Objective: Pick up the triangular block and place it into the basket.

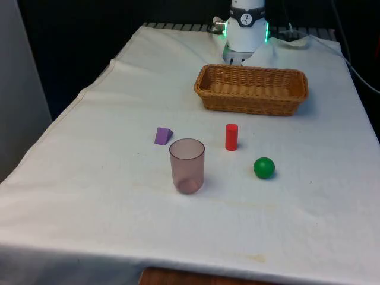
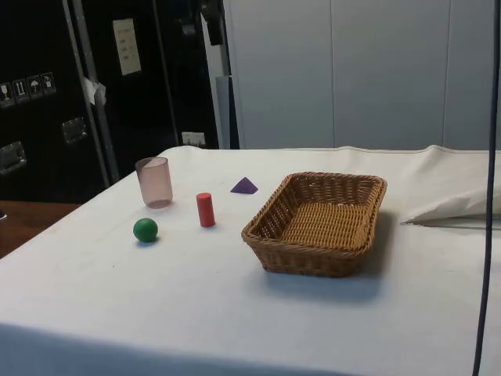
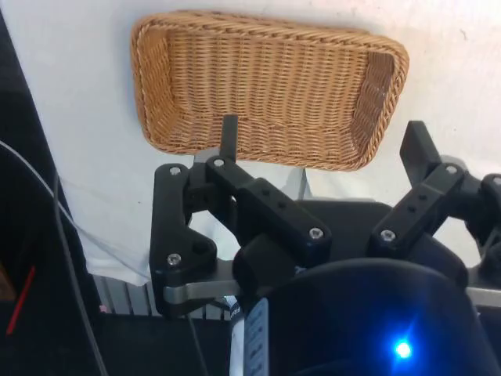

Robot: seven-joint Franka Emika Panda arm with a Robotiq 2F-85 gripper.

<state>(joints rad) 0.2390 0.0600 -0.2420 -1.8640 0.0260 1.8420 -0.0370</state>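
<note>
1. White-clothed table point(image 1: 89, 196) carries everything. Wicker basket point(image 1: 251, 89) sits toward the far end in the front view; nothing lies inside it in any view.
2. Triangular block point(image 1: 162, 136), purple, rests on the cloth near mid-table. It is just beside a translucent pink cup point(image 1: 187, 165), toward the front view's left of it, and well apart from the basket. Side view shows the block point(image 2: 244, 186) untouched, lying flat.
3. Other items: red cylinder point(image 1: 231, 136) upright between cup and basket; green ball point(image 1: 264, 167) near the cylinder, closer to the camera.
4. Pincer point(image 3: 321, 149) hangs above the basket's near rim in the wrist view, fingers spread wide apart, nothing between them.
5. Progress, as I judge it: nothing done yet. Block not grasped, basket bare. Remaining: reach across past the basket to the block, descend, close on it, lift, carry back, release over the basket.
6. Watch point: the cup stands close to the block and may crowd the approach.
</note>
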